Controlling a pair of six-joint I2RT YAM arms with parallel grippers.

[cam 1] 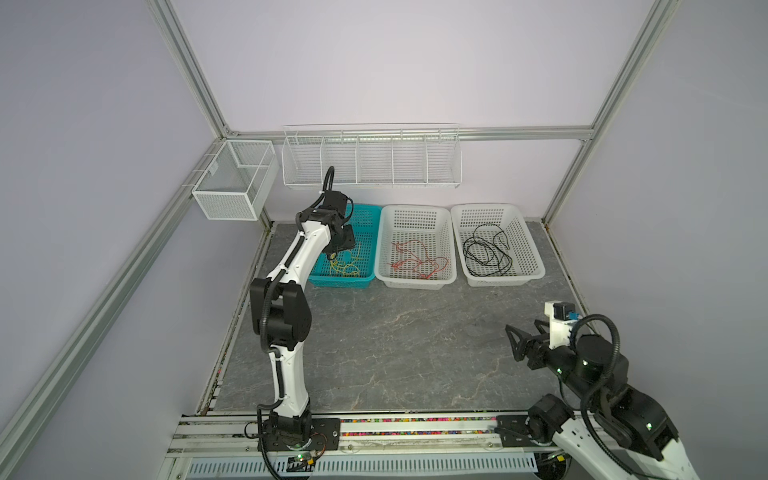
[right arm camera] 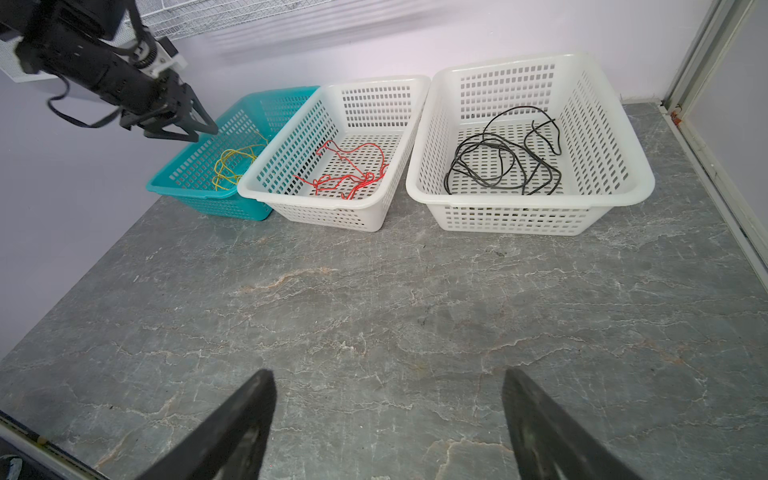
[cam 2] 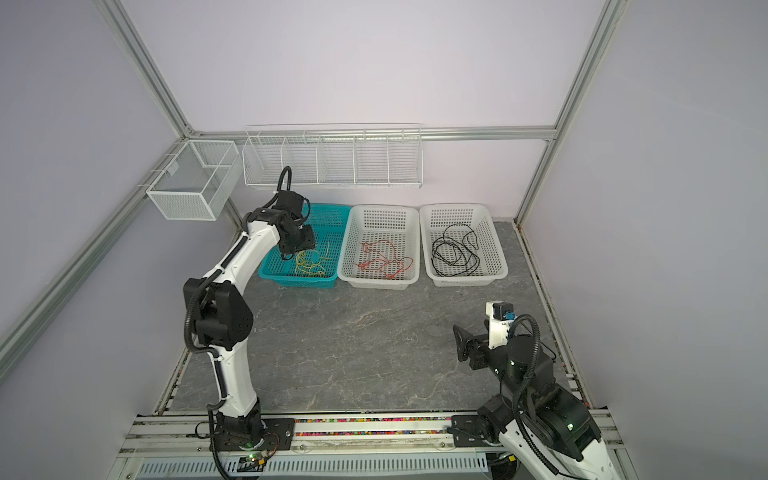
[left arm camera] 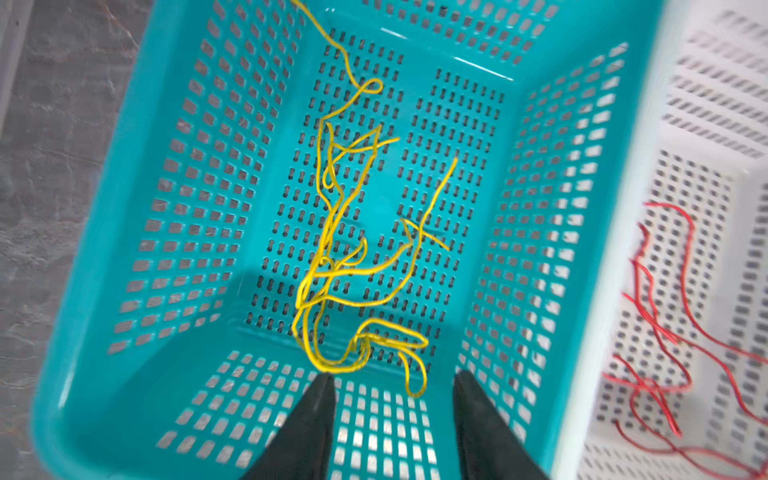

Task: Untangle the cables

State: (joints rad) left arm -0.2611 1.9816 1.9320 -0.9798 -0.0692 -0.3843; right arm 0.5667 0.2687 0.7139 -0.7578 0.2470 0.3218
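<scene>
The three cables lie apart, each in its own basket along the back wall. The yellow cable (left arm camera: 332, 257) (cam 1: 345, 268) is a loose tangle on the floor of the teal basket (left arm camera: 124, 374) (cam 1: 338, 283). My left gripper (left arm camera: 395, 376) (cam 1: 334, 253) hangs open just above it, nothing between its fingers; one loop lies close by a fingertip (left arm camera: 326, 384). The red cable (cam 1: 417, 259) (right arm camera: 353, 174) rests in the middle white basket (cam 1: 415, 284). The black cable (cam 1: 486, 253) (right arm camera: 498, 162) is coiled in the right white basket (cam 1: 503, 281). My right gripper (right arm camera: 388, 374) (cam 1: 513, 343) stands open over bare tabletop at the front right.
A white wire rack (cam 1: 370, 162) hangs on the back wall above the baskets. A mesh box (cam 1: 232, 183) is fixed at the back left corner. Aluminium frame posts bound the grey marble table (cam 1: 395, 353).
</scene>
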